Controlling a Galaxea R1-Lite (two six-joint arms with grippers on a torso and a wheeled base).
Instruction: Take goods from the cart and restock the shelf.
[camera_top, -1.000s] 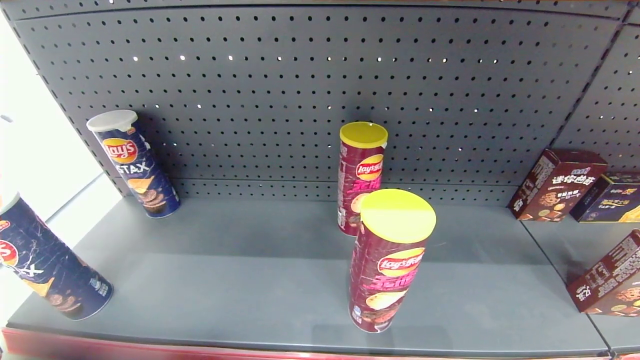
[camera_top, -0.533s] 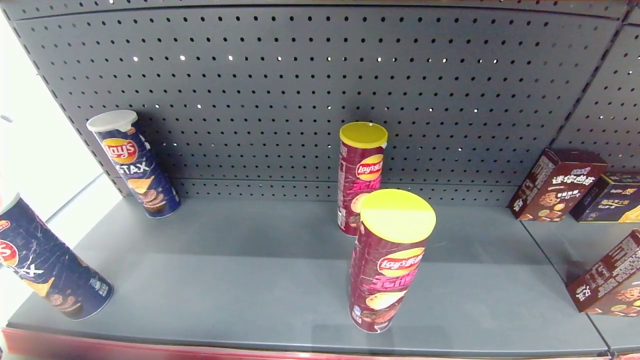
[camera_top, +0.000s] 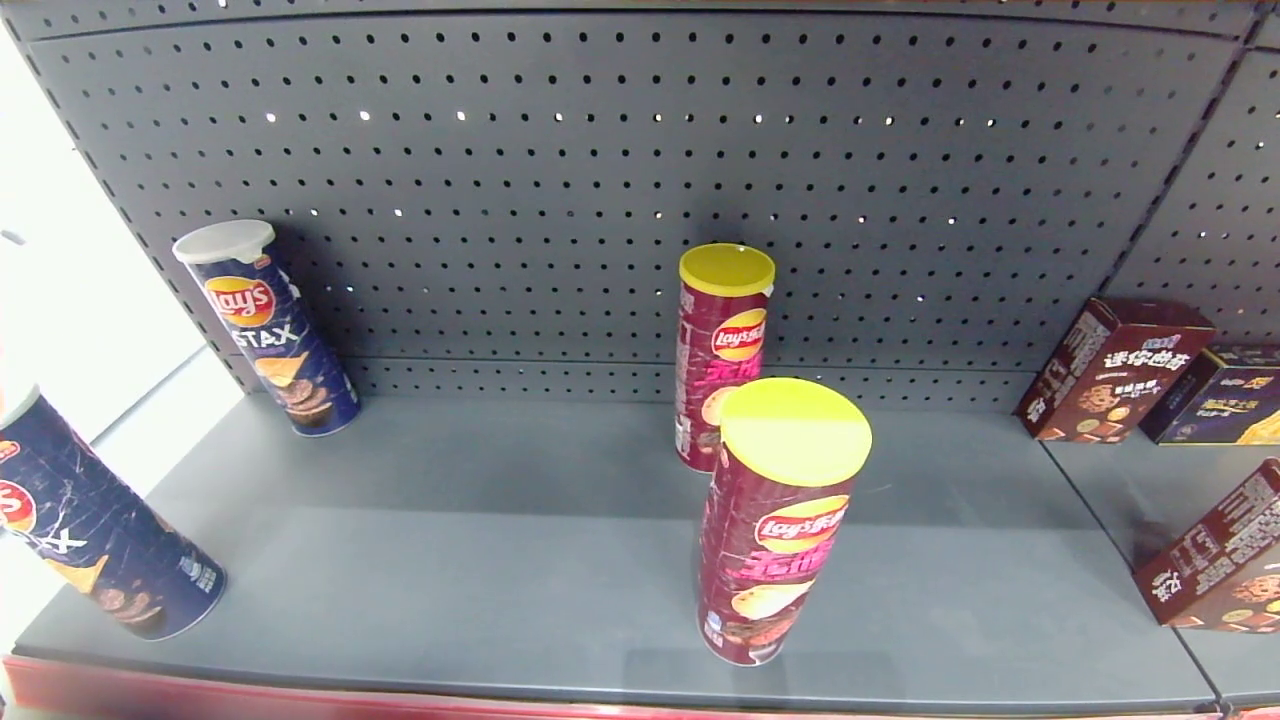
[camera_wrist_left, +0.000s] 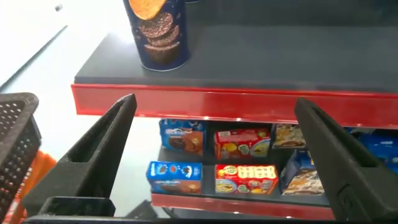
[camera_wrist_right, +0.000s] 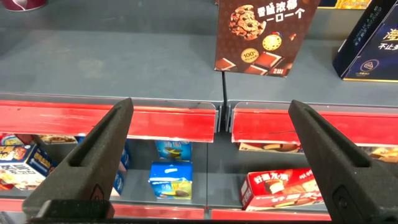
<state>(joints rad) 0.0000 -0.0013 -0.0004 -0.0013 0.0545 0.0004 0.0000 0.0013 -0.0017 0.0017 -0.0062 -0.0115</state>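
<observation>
Head view: front maroon can (camera_top: 775, 560) stands upright (long axis vertical, seemingly); left gripper (camera_wrist_left: 217, 155) and right gripper (camera_wrist_right: 211, 155) spread empty.

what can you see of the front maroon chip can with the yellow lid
The front maroon can is a tall tube, seemingly printed cardboard, closed by a flat round yellow lid that looks plastic. Its wrap shows a round logo, pink lettering and pictured chips. It stands upright on the grey shelf near the front edge, right of centre, before a matching rear can whose lower part it hides. Nothing grips it.
</observation>
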